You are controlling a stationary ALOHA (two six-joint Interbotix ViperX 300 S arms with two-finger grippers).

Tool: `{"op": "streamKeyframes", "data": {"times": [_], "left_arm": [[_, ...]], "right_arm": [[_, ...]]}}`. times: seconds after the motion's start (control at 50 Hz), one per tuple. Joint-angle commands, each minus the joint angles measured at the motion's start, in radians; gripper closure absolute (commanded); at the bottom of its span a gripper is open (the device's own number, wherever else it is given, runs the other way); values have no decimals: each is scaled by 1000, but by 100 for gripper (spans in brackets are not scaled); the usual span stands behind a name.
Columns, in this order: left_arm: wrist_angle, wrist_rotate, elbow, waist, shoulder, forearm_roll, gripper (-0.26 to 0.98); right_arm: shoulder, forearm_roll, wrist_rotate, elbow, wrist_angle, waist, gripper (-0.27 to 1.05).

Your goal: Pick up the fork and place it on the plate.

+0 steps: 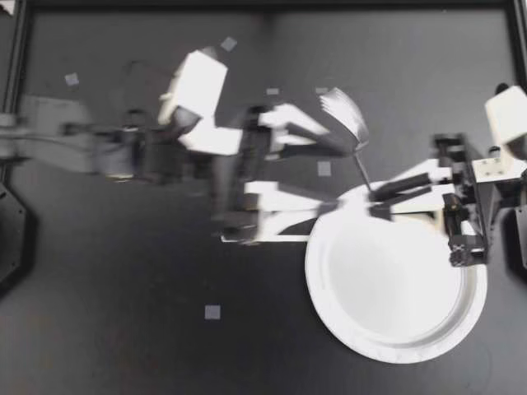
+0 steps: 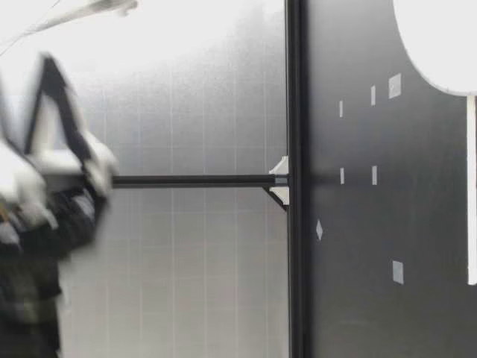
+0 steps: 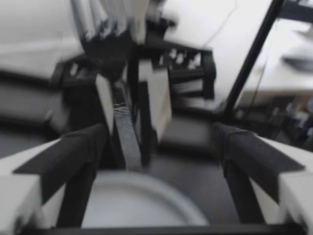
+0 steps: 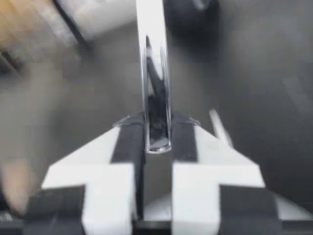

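Over the far rim of the plate (image 1: 395,284), my right gripper (image 1: 372,194) was closed on the lower end of the fork (image 1: 352,132). From the top, the handle ran away from the fingertips at a slant, and the prongs lay over the dark table (image 1: 123,313) beyond the plate, not over it. In the right wrist view the two fingers pressed the shiny handle (image 4: 155,98) from both sides, and the fork went straight ahead of the gripper (image 4: 157,134).

My left gripper (image 1: 333,177) came in from the left and was very blurred. Its fingers stood wide apart and held nothing. One finger was near the fork's prongs, the other was well above the plate's rim, not touching it. In the left wrist view both dark fingers (image 3: 73,156) stood far from each other. Between them, farther ahead, I saw my right gripper facing the camera, with the white plate (image 3: 146,196) under it.

The plate was white and round and lay flat on the table with nothing on it. Some small pale squares of tape (image 1: 212,312) were on the table around the arms. In the low view the plate (image 2: 440,45) was visible on the table, and a blurred arm (image 2: 45,194) hung well above the surface.
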Motion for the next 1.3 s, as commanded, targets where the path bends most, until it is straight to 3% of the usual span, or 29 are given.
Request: {"op": "streamKeyframes", "data": {"times": [0.0, 0.2, 0.32, 0.4, 0.54, 0.7, 1.02, 1.28], "left_arm": [[118, 2, 112, 3, -137, -3, -14], [196, 2, 273, 3, -276, -23, -13], [196, 3, 313, 3, -318, -28, -13], [196, 5, 327, 3, -321, -28, -13], [196, 5, 331, 3, -305, -28, -13], [196, 9, 328, 3, -290, -28, -13], [192, 14, 334, 3, -285, -28, -13], [192, 15, 342, 3, -282, -28, -13]], "right_arm": [[-92, 75, 6, -84, 554, 5, 94], [-195, 342, 8, -34, 775, 80, 94], [-218, 543, 32, 74, 762, 160, 94], [-218, 609, 60, 129, 703, 236, 94], [-207, 606, 130, 160, 692, 293, 94], [-201, 581, 204, 192, 741, 296, 94], [-210, 416, 411, 215, 828, 296, 94], [-230, 410, 477, 235, 874, 295, 94]]}}
